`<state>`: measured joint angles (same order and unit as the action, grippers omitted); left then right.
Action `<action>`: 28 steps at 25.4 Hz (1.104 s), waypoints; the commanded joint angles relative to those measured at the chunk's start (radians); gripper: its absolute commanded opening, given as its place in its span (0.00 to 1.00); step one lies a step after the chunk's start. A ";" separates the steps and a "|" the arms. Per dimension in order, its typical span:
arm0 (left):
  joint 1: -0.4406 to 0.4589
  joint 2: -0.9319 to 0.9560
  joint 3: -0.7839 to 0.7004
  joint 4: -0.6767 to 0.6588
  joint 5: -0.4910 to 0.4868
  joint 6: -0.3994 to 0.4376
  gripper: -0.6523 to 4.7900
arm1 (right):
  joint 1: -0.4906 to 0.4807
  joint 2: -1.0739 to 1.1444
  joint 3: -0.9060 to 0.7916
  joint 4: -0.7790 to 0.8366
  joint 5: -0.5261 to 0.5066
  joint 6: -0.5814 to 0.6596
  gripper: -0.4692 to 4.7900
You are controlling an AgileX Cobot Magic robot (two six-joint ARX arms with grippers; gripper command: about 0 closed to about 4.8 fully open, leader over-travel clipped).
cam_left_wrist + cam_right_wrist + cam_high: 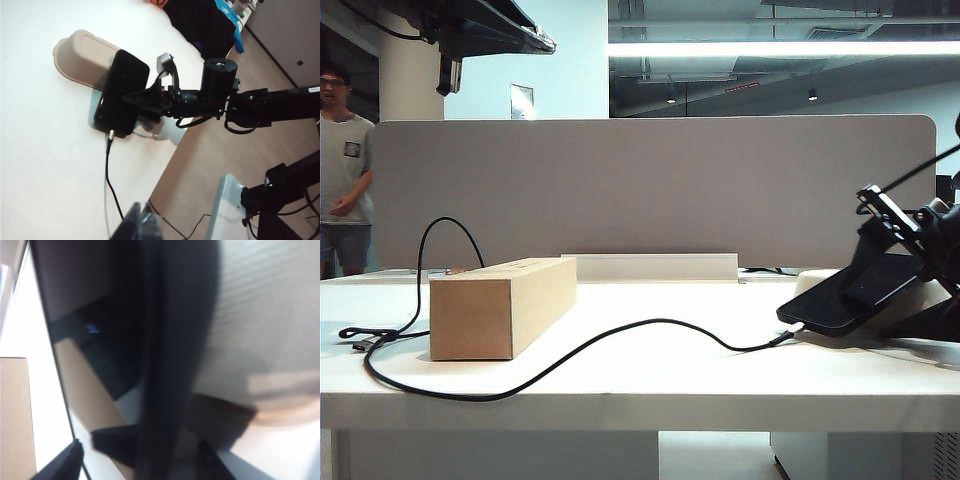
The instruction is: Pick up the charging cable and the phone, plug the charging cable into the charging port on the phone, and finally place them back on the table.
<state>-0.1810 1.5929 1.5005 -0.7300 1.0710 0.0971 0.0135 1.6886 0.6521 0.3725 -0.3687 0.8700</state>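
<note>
Black cable [570, 352] lies on the white table [650, 390], running from its left side past a cardboard box [500, 305] to the right, where the plug sits in the bottom edge of the phone [850, 295]. Left gripper [137, 227] hangs high above the left side of the table, well away from the cable, its fingertips pressed together and empty. Phone leans tilted, its lower end touching the table and its upper part resting against a pale pulp tray [80, 57]. Right gripper [145, 97] is at the phone on the far right, with one finger on each side; its wrist view is too blurred to tell whether they touch it.
</note>
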 commanded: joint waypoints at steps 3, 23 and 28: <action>0.001 -0.014 0.006 -0.013 0.006 0.005 0.11 | -0.048 0.001 -0.006 -0.106 -0.088 -0.011 0.69; 0.002 -0.130 0.005 -0.150 -0.275 0.154 0.11 | -0.236 -0.380 -0.007 -0.468 -0.104 -0.463 0.39; 0.002 -0.181 0.005 -0.204 -0.424 0.219 0.11 | -0.246 -0.522 -0.007 -0.514 -0.102 -0.591 0.16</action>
<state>-0.1799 1.4261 1.5009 -0.9291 0.6827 0.2989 -0.2321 1.1889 0.6422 -0.1356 -0.4717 0.3218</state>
